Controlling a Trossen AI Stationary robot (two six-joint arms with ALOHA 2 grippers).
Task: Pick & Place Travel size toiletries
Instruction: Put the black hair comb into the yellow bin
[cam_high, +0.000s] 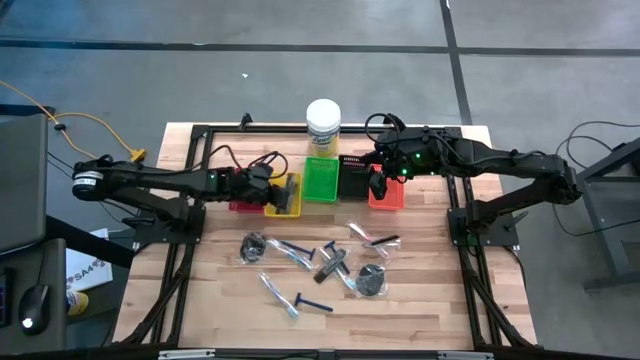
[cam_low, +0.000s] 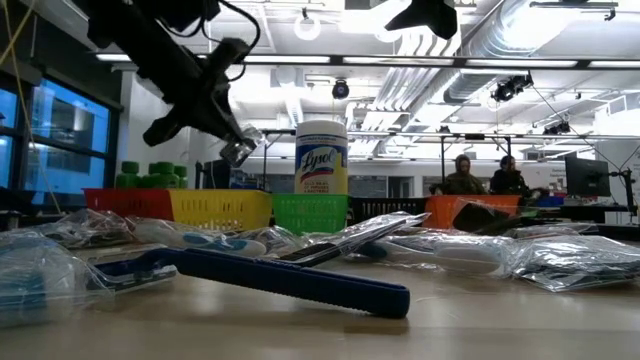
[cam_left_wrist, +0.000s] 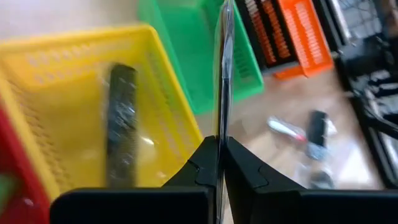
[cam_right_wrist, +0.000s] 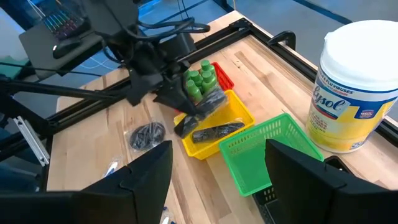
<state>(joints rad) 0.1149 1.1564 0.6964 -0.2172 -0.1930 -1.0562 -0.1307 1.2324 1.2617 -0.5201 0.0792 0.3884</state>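
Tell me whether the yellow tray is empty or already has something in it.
Not empty. The small yellow plastic tray already holds one dark flat packet on its floor; the left gripper hangs above it, shut on another clear-sleeved dark piece.

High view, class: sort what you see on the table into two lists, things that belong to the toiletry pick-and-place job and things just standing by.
Belonging to the job:
- blue razors
- dark round bundles
- clear-sleeved sticks
- grey piece pinched in the left end effector over the yellow tray
- green pots
- trays: red, green, orange

Standing by:
- wipes jar
- right end effector, open, over the orange tray
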